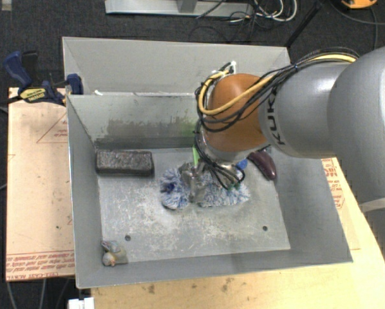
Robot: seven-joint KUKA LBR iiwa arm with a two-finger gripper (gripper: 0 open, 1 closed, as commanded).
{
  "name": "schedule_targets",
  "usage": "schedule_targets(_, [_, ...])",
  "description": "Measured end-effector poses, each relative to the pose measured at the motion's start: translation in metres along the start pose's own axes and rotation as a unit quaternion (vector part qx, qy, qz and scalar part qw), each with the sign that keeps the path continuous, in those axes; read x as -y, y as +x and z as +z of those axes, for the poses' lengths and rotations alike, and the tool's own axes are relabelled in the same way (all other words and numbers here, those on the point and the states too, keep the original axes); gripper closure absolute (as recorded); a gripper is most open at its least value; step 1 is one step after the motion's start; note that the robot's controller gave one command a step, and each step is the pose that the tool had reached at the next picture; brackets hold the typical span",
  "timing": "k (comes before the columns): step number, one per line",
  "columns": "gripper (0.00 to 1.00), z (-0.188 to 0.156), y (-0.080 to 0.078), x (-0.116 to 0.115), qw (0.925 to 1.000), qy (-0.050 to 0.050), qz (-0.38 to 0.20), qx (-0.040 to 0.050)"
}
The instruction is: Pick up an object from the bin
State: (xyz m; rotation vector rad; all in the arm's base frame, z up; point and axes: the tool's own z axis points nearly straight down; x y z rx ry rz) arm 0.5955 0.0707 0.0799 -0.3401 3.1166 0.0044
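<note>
at bin (179, 234) ctr: hand (194, 187) over 1 blue cloth (213, 195); 1 grey block (123, 161).

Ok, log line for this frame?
gripper: over blue-white cloth | place: middle of bin | nearby: grey block, maroon piece | grasp: unconfirmed

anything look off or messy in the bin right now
Nothing looks spilled or broken. The blue-and-white cloth lies crumpled mid-bin beneath the claw, and a small tan thing sits alone in the near-left corner, apart from the rest.
</note>
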Motion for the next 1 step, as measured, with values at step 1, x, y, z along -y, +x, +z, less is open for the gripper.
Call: schedule_targets(1, [1.00, -0.1489, 0.0136, -0.0078, 0.9998, 0.001, -0.018, -0.0008])
